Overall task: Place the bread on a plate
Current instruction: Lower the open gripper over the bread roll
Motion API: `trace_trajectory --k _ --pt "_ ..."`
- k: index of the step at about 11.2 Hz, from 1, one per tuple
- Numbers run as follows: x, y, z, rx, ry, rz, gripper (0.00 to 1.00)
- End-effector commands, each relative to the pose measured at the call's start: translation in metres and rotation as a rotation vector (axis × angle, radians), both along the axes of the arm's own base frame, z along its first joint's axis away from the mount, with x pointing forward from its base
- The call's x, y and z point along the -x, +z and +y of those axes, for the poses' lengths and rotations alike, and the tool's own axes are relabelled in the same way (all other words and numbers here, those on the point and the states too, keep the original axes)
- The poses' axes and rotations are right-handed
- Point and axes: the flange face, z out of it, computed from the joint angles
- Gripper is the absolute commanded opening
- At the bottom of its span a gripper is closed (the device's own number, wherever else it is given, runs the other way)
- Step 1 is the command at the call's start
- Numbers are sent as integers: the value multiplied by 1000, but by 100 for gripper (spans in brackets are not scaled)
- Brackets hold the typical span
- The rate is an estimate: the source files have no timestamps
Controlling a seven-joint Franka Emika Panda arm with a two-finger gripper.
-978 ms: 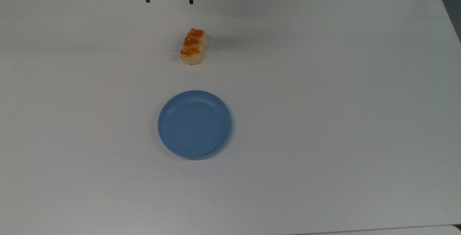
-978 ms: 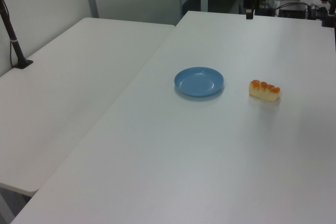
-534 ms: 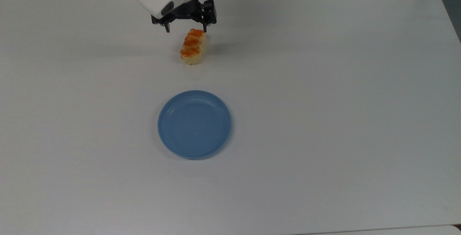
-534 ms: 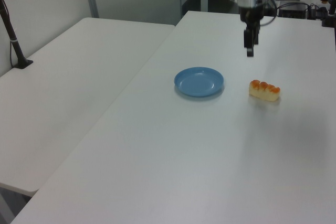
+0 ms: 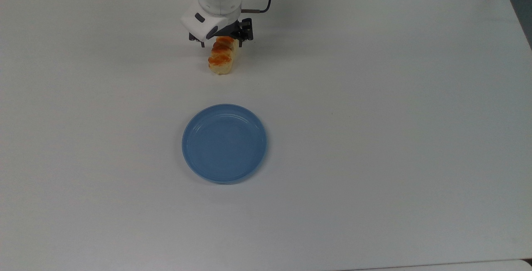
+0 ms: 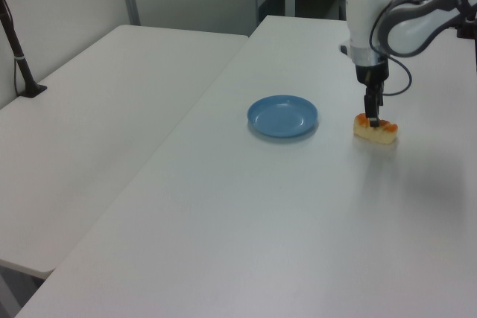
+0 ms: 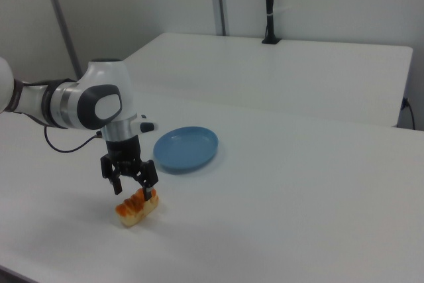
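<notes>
The gripper [image 7: 134, 189] is seen pointing straight down over the far end of the bread [image 7: 137, 207], with its two black fingers spread wide and set one on each side of the loaf. In the right view the fingertips are level with the loaf's glazed top; whether they touch it cannot be told, and nothing is held. In the top view the gripper [image 5: 220, 44] is placed astride the upper end of the bread [image 5: 223, 57], the fingers being seen at the loaf's left and right. In the left view the gripper [image 6: 375, 119] is seen hanging vertically, with the fingertips down at the bread [image 6: 376, 130].

Above the fingers the white wrist is held upright, and from it the forearm is bent sideways toward the right view's left, with a dark cable looped beneath it.

The bread is lying flat on the white table [image 5: 374, 117], its orange bumps turned upward. The plate [image 5: 224, 143] is set on the table well apart from the bread, toward the bottom of the top view, and is seen bare.
</notes>
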Motion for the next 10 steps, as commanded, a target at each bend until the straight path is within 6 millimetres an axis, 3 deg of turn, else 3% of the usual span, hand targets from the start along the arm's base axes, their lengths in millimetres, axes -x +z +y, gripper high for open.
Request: trace_trajectory --k 1,3,4,5,6,7,8,10 --pt "6 -28 6 46 -25 -27 100" --pt "2 -56 21 79 -36 -31 100" --pt "2 -60 21 90 -28 -25 90" --pt "2 -60 18 90 -30 -26 68" --pt "1 -55 15 87 -28 -33 48" --pt "-1 -50 14 86 -22 -37 37" --pt "-12 -37 13 85 -15 -61 29" --pt "-42 4 5 73 -23 -142 27"
